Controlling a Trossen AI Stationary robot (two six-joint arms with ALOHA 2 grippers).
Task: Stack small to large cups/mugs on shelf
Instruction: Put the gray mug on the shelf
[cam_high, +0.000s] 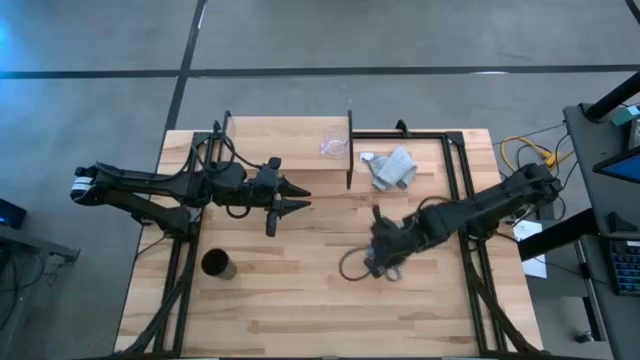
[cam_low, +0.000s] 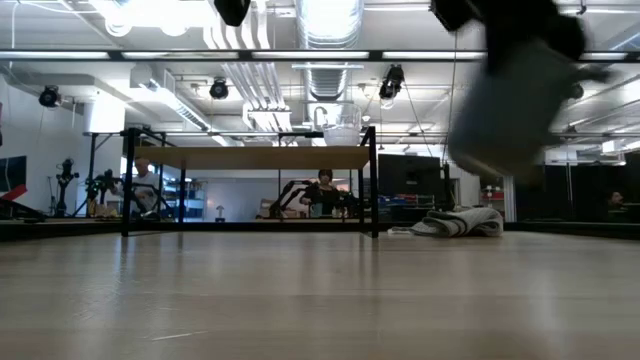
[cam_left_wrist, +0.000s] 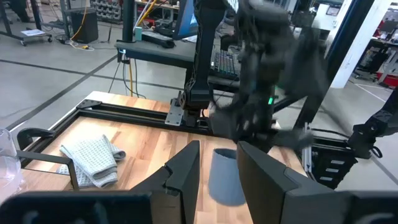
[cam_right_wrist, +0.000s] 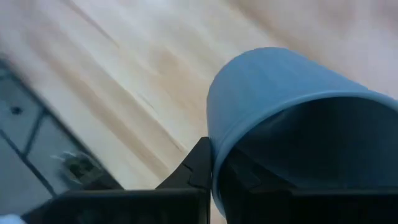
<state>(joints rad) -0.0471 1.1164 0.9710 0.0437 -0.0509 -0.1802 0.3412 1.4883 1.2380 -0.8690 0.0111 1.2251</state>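
My right gripper (cam_high: 385, 252) is shut on the grey-blue mug (cam_right_wrist: 280, 87) over the table's middle right. The mug shows blurred and high above the table in the low view (cam_low: 510, 110). My left gripper (cam_high: 300, 198) is open and empty, level, left of the table's middle, pointing at the mug (cam_left_wrist: 225, 177). The small clear glass cup (cam_high: 335, 145) stands on the shelf (cam_high: 285, 150) at its right end. The black cup (cam_high: 218, 264) stands on the table near the left front. My right gripper holds the mug by its rim wall (cam_right_wrist: 214, 146), one finger outside (cam_right_wrist: 199, 168) and one inside the hollow. The fingers come from above. The mug hangs below the gripper, lifted clear of the table.
A grey-white cloth (cam_high: 392, 168) lies crumpled on the table right of the shelf. Black frame rails (cam_high: 455, 190) run along the table's sides and back. Bare tabletop lies along the near edge. People sit in the room beyond the table (cam_low: 325, 190).
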